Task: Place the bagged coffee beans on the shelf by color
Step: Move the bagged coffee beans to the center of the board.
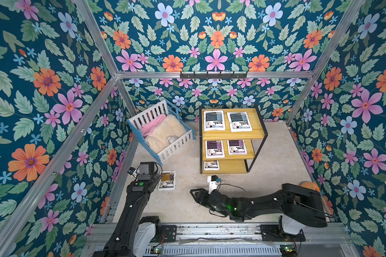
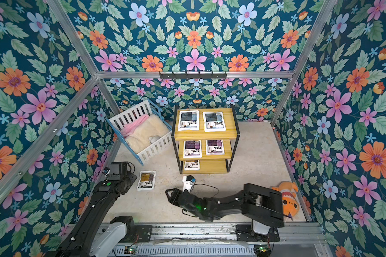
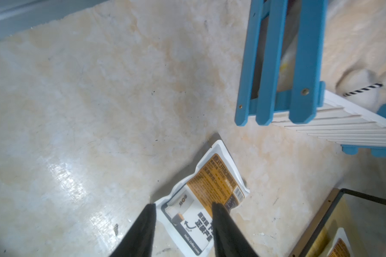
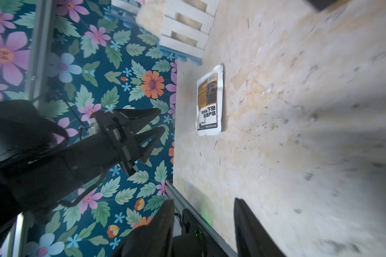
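Left pincer (image 3: pixel 183 204): released, jaws apart over one end of the loose yellow-brown pouch (image 1: pixel 167 180), which lies flat on the table (image 1: pixel 276 166) near the crib (image 1: pixel 176 145).
Right pincer (image 4: pixel 204 200): released, empty.
Shelf (image 1: pixel 232 166): blue-grey pouches (image 1: pixel 214 120) on the top tier, purple pouches (image 1: pixel 214 148) on the middle, second yellow-brown pouch (image 1: pixel 211 165) on the bottom.

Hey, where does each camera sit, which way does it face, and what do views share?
Both top views: high above the robot's base, looking down and forward at the shelf and crib; both arms show.
Left wrist: on the left arm, looking down past the open left gripper at the yellow-brown coffee bag on the floor.
Right wrist: on the right arm, looking across the floor; open right gripper and left arm show.
Shared: all views see that bag.
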